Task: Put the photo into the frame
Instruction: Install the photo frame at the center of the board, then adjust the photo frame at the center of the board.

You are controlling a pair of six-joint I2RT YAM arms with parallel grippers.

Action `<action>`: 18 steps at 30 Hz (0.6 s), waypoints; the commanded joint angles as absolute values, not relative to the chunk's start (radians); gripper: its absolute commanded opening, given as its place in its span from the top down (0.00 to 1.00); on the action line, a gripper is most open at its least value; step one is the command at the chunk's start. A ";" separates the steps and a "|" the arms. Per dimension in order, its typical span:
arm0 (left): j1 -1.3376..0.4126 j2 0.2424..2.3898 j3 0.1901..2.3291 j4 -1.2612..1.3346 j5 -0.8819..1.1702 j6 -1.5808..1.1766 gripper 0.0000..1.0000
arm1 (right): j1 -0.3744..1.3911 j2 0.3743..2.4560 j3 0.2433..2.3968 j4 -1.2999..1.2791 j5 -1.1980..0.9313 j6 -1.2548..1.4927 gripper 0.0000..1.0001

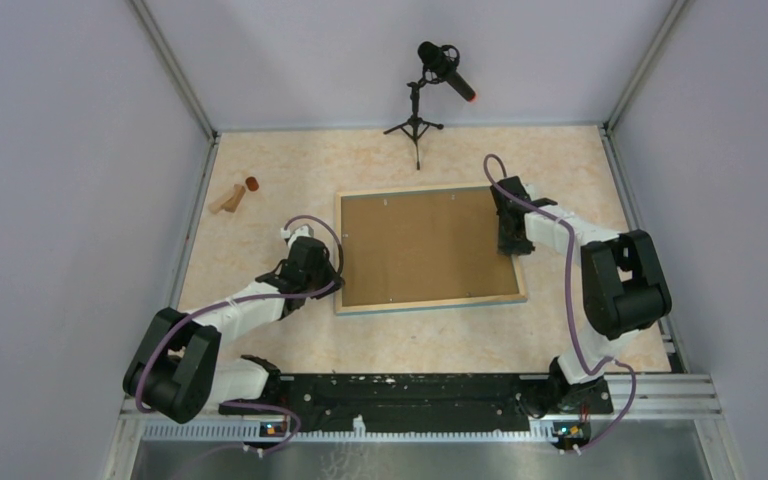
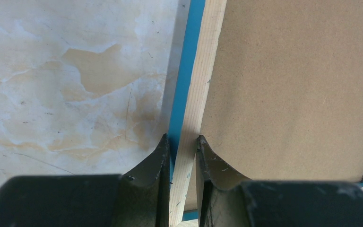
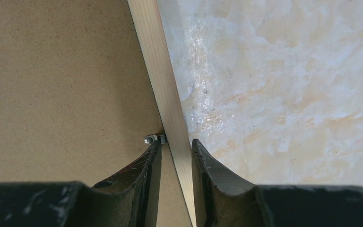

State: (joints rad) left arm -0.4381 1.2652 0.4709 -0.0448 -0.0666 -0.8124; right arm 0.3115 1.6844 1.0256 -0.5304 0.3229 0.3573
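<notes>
the marbled desk (image 1: pixel 260 170) as i see it from my remote station. the frame (image 1: pixel 430 302) lies flat and face down at its middle, a little toward the far edge, its long sides running left to right. a plain brown backing board (image 1: pixel 425 245) fills the frame inside the light wood rails. at the frame's left short side, toward its near corner, the left gripper (image 2: pixel 183 142) has its jaws closed on the rail, one finger against the blue outer edge (image 2: pixel 185 71), the other against the inner side of the rail, over the board. at the right short side the right gripper (image 3: pixel 176 142) straddles the rail, jaws close in on both sides; i cannot tell whether they pinch it. a microphone (image 1: pixel 444 66) on a small tripod stands at the middle of the far edge. two pale wooden pieces (image 1: pixel 228 198) and a small dark round thing (image 1: pixel 252 183) lie near the far left corner. a small metal clip (image 3: pixel 150 139) sits on the board against the right rail, touching the tip of the right gripper's inner finger.
</notes>
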 commanded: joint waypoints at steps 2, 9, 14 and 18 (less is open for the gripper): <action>-0.433 1.304 0.434 -0.051 -0.049 -0.841 0.96 | 0.334 1.740 1.000 -0.509 0.246 0.328 1.00; -0.432 1.303 0.434 -0.050 -0.050 -0.841 0.96 | 0.335 1.731 0.993 -0.473 0.234 0.331 1.00; -0.433 1.307 0.440 -0.045 -0.038 -0.831 0.97 | 0.335 1.701 0.968 -0.475 0.214 0.382 0.84; -0.433 1.330 0.472 -0.077 -0.039 -0.824 0.95 | 0.334 1.653 0.906 -0.458 0.187 0.437 0.60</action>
State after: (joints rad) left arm -0.4358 1.2675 0.4717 -0.0448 -0.0597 -0.8070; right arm 0.3119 1.6569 0.9905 -0.4961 0.3222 0.3485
